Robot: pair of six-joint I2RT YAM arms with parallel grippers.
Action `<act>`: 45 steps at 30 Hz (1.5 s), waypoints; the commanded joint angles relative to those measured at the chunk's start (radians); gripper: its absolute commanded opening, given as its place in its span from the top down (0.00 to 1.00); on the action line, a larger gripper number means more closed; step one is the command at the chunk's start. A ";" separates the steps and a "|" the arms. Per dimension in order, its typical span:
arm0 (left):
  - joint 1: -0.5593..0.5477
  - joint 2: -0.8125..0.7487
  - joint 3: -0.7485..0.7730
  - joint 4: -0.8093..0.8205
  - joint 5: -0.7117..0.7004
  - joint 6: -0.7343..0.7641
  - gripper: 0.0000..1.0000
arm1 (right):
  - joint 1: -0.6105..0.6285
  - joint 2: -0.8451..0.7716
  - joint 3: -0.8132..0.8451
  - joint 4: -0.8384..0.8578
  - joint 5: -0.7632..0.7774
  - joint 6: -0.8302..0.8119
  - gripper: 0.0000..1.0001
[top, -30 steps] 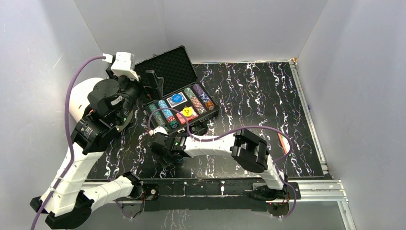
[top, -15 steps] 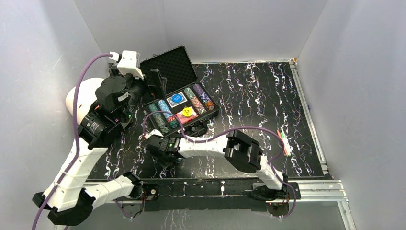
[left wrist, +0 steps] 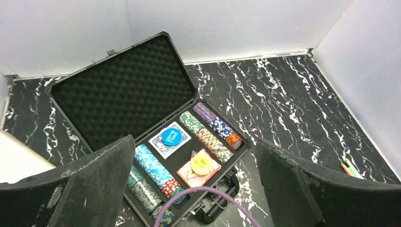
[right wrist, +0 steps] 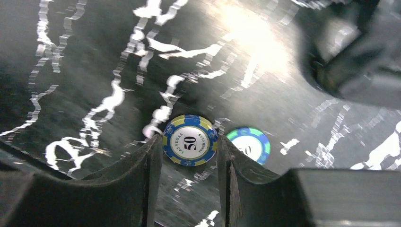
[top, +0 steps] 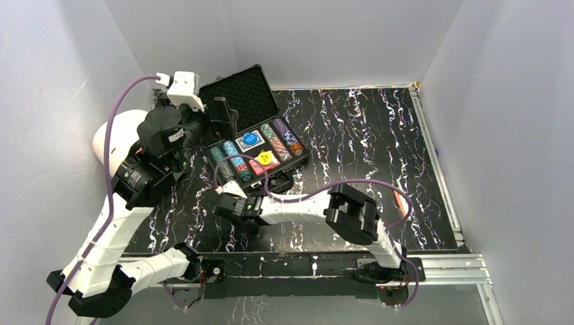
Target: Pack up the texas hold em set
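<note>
The black case (top: pixel 296 161) lies open at the back left, its foam lid (left wrist: pixel 118 90) raised. In its tray are rows of poker chips (left wrist: pixel 213 137), two card decks and a yellow button (left wrist: pixel 202 165). My left gripper (left wrist: pixel 194 142) hangs open above the case's left side, nothing between its fingers. Low over the table in front of the case, my right gripper (right wrist: pixel 189 142) has both fingertips against the edges of a blue-and-yellow "50" chip (right wrist: pixel 190 140) lying flat. A green-and-blue chip (right wrist: pixel 250 144) lies just right of the right finger.
A big white cylinder (top: pixel 115 135) stands behind the left arm by the left wall. Two thin pens, one orange and one green, lie near the table's right rail. The purple cable (top: pixel 304 191) loops over the case's front handle. White walls enclose the table.
My right gripper's jaws have narrowed onto the blue-and-yellow chip and its arm has shifted slightly. My left arm swung a little toward the case.
</note>
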 commanded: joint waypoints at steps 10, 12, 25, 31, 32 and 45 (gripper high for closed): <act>0.002 0.018 -0.132 -0.034 0.078 -0.209 0.02 | -0.096 -0.377 -0.276 0.114 0.127 0.231 0.63; 0.002 0.015 -0.175 -0.075 0.047 -0.259 0.02 | -0.124 -0.447 -0.336 0.146 0.115 0.280 0.63; 0.002 -0.091 -0.464 0.001 0.326 -0.305 0.05 | -0.417 -0.828 -0.681 0.414 -0.081 0.698 0.62; 0.002 -0.081 -0.593 0.252 0.577 -0.307 0.13 | -0.471 -0.877 -0.674 0.466 -0.133 0.807 0.62; 0.002 -0.071 -0.619 0.294 0.603 -0.319 0.17 | -0.475 -0.880 -0.672 0.469 -0.145 0.828 0.62; 0.001 -0.026 -0.740 0.579 0.702 -0.409 0.42 | -0.488 -0.865 -0.669 0.524 -0.245 0.986 0.61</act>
